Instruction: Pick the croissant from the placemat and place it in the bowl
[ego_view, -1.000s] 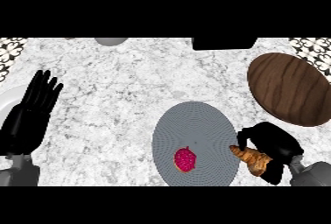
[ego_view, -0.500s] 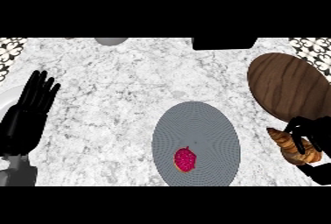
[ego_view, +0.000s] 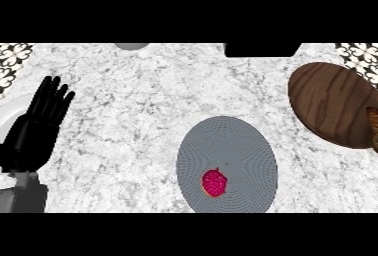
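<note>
The grey oval placemat (ego_view: 236, 145) lies at the lower middle of the marble counter, with a pink-red fruit (ego_view: 214, 182) on its lower part. The brown wooden bowl (ego_view: 328, 100) sits at the right. A sliver of the tan croissant (ego_view: 373, 120) shows at the right edge, over the bowl's right side. My right hand is out of the picture. At the left edge my left hand (ego_view: 33, 132) rests open with its fingers up, holding nothing.
A white plate (ego_view: 9, 114) peeks out behind my left hand at the left edge. A grey round object (ego_view: 131, 46) and a black object (ego_view: 262, 49) sit at the counter's far edge. Patterned tiles show in both upper corners.
My right hand carried the croissant off the placemat's right rim, to the right and up, and has left the picture. Only a strip of croissant still shows. My left hand barely moved.
</note>
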